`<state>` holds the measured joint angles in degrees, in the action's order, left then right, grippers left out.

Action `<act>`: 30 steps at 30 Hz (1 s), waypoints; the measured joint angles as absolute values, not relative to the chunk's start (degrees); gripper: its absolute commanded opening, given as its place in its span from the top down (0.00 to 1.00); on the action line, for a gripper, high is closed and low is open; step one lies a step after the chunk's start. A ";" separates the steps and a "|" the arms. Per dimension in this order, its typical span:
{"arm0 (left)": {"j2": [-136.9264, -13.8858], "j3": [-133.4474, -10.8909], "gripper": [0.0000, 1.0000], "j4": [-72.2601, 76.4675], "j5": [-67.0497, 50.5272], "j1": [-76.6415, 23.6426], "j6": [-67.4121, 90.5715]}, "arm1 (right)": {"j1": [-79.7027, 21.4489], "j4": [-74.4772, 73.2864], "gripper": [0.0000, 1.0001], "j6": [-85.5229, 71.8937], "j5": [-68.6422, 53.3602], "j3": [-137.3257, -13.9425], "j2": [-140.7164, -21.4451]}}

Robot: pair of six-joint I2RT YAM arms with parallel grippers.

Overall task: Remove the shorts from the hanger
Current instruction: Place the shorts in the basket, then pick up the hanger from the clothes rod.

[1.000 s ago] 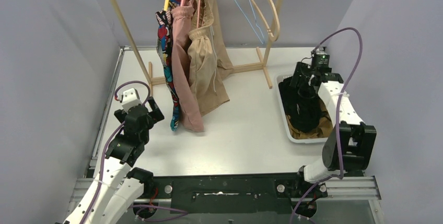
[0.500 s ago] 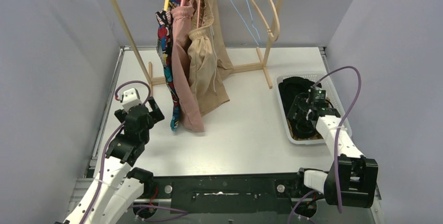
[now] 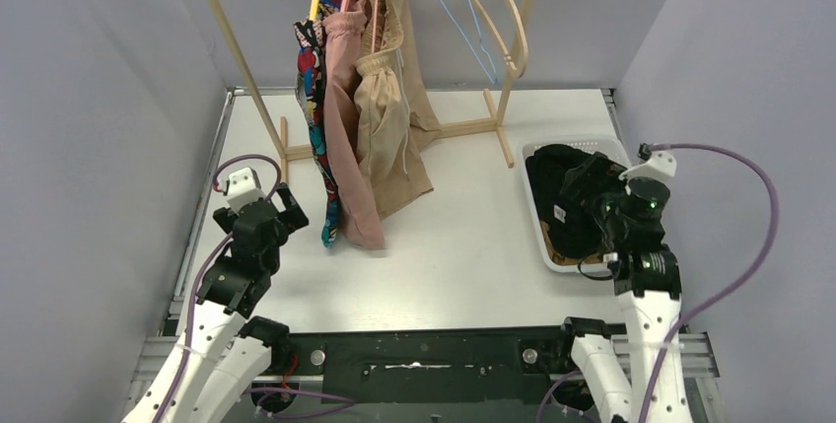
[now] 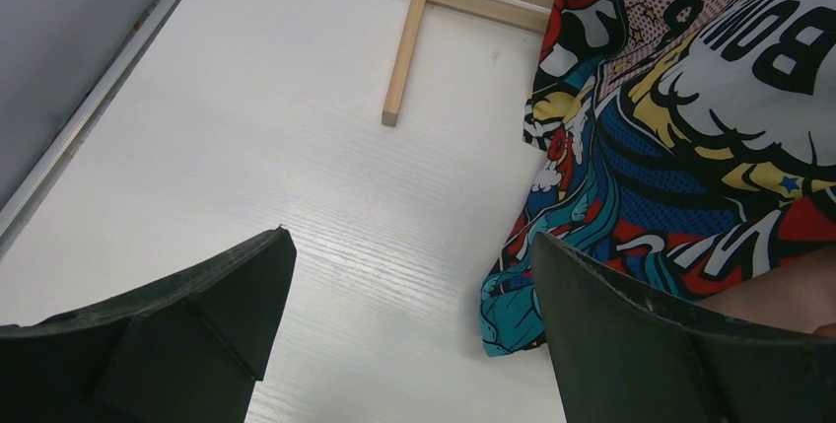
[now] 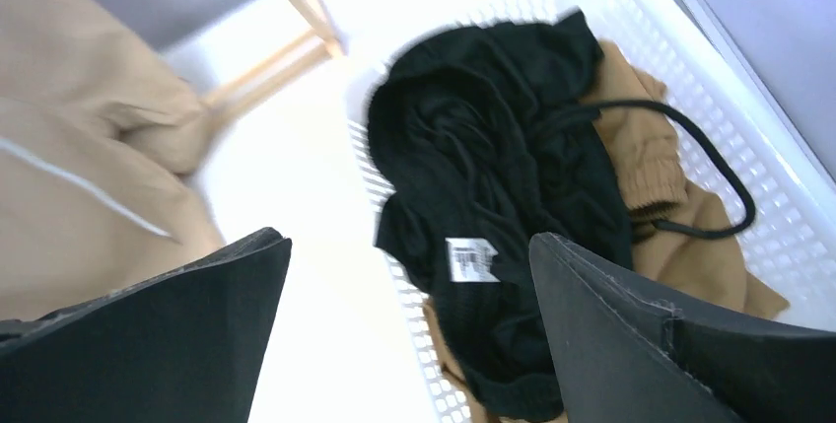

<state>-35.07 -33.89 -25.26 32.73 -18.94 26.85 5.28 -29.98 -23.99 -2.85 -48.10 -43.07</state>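
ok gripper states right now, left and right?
Left gripper: open, empty, beside the comic-print shorts.
Right gripper: open, empty, above the black shorts in the basket.

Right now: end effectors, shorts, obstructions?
Both end effectors, left and right, open, empty. Black shorts in basket; three pairs on rack. Nothing blocking.

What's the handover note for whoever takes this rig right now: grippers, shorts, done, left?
Left gripper: open, empty, beside the comic print shorts.
Right gripper: open, empty, above the white basket.
Done: black shorts and tan-brown shorts lie in the basket, black on top.
Left: comic print, dusty pink shorts and beige shorts hang on the wooden rack. Two hangers at the rack's right side are bare.
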 measured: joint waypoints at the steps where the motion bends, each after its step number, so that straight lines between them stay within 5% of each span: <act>1: -35.00 -33.89 0.09 -25.28 32.77 -18.94 26.85 | 5.28 -29.61 0.02 -24.62 -3.79 -48.12 -40.40; 9: -33.41 -33.89 0.09 -25.26 33.26 -18.94 26.83 | 5.28 -17.85 0.02 -33.23 -16.84 -37.04 -23.57; 19: -32.86 -33.89 0.09 -25.15 33.50 -18.94 26.81 | 3.05 -9.56 0.02 -43.20 -33.63 -27.11 -25.56; 25: -32.77 -33.89 0.09 -24.40 32.12 -18.94 26.70 | -4.67 -7.94 0.11 -42.72 -33.82 -27.73 -28.36; 30: -32.40 -33.89 0.09 -23.73 31.38 -18.94 26.48 | -22.79 -11.53 0.14 -39.62 -21.89 -33.69 -36.82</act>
<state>-32.40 -33.89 -23.73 31.38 -18.94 26.48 -22.79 -11.53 -39.62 -21.89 -33.69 -36.82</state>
